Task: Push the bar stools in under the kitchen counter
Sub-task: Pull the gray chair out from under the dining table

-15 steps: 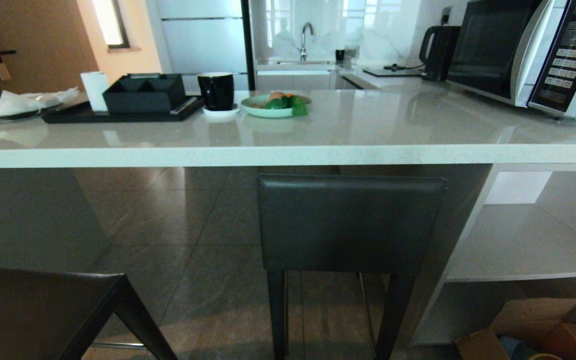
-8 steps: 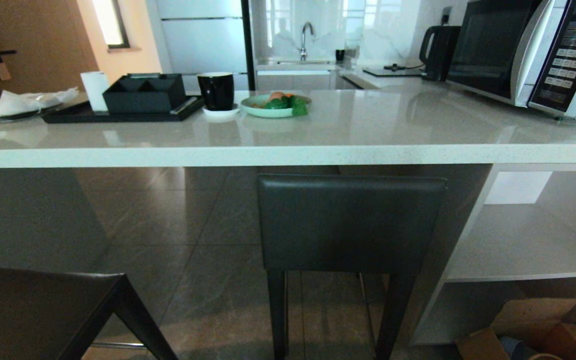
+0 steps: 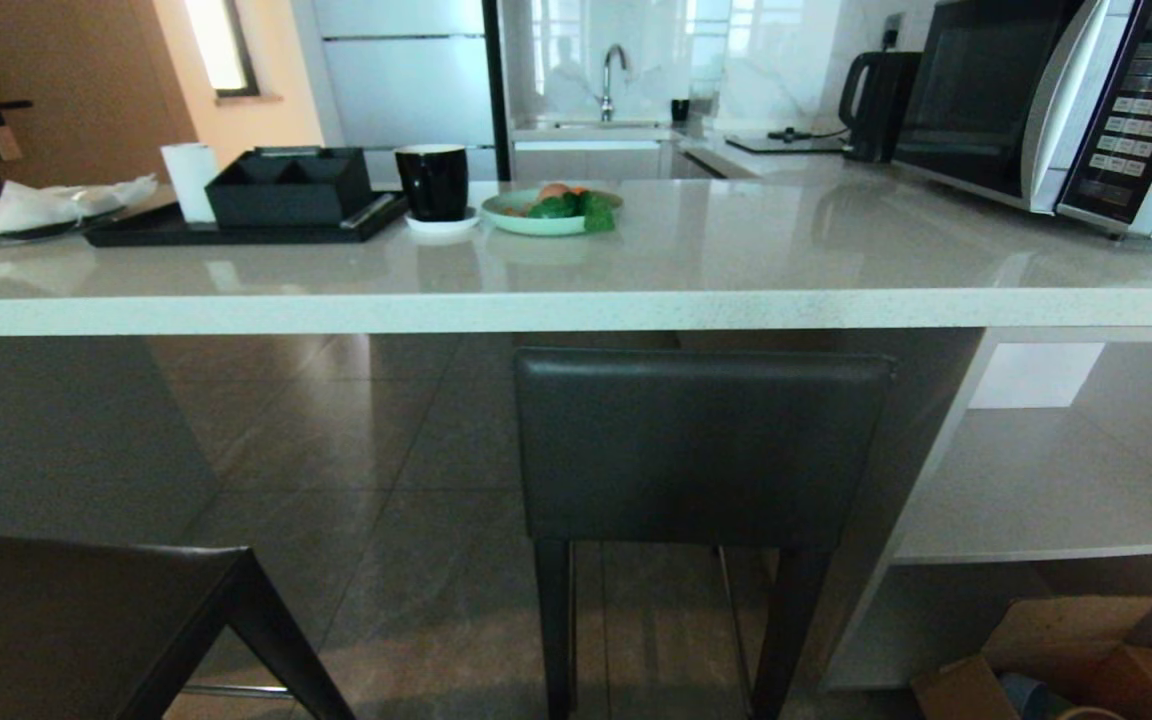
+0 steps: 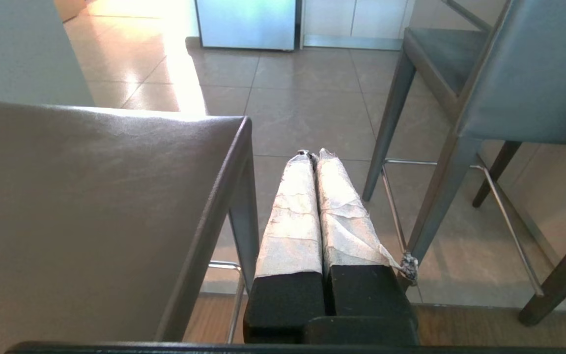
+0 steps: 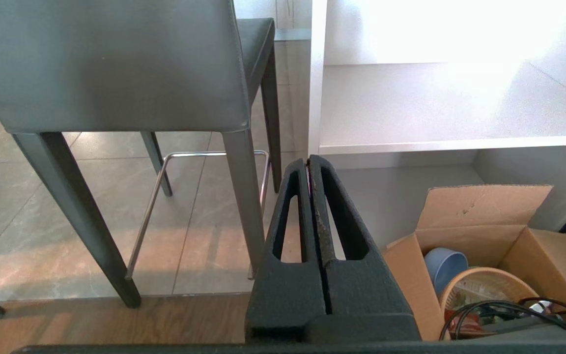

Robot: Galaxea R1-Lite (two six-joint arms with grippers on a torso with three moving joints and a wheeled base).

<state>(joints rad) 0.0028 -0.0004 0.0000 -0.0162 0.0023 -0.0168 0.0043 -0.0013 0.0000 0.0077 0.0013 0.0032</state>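
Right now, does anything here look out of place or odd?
Yes. The left stool stands well out from the counter, its seat low and near, while the right stool sits close under the edge. On the left hand, a strip of wrap hangs loose. Nothing looks spilled.

Three views facing the kitchen counter point(image 3: 576, 310) from the stool side

The head view looks forward, level with the counter edge, close to the right stool point(image 3: 701, 445) and clipping the left stool point(image 3: 76, 620). The left wrist view looks low along its gripper point(image 4: 316, 155) between the two stools, towards the floor beyond. The right wrist view looks low past its gripper point(image 5: 308, 162) at the right stool's legs, the shelves point(image 5: 440, 105) and a cardboard box point(image 5: 484, 226). All three views share the right stool.
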